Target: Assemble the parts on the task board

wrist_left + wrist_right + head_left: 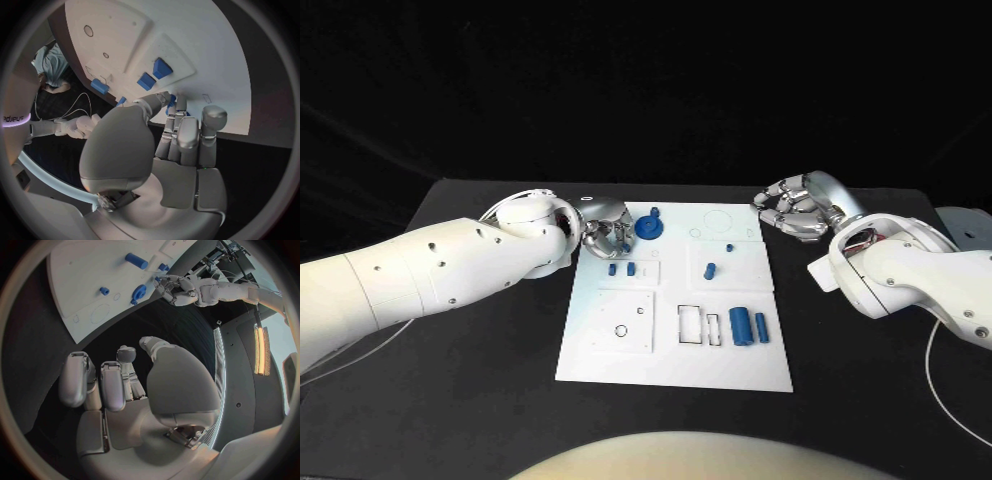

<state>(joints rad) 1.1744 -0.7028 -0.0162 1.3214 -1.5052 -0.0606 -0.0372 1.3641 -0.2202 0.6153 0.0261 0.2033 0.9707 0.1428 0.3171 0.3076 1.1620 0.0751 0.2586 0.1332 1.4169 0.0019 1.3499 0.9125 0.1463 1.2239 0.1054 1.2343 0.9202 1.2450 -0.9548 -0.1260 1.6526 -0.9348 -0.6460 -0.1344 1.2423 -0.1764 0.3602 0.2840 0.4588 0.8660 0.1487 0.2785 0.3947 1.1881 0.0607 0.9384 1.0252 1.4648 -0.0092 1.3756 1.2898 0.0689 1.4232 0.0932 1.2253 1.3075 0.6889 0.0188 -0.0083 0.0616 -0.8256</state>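
The left hand pinches, as far as I can tell, a blue part at the task board's far left corner. The right hand hovers curled, holding nothing, beside the board's far right corner.

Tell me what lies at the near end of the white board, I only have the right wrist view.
Observer: Two blue cylinders lie side by side near the board's near right corner, next to a rectangular slot.
Operator: Anything on the other side of that slot?
Observer: A square panel with a few small holes; no blue pieces on it.
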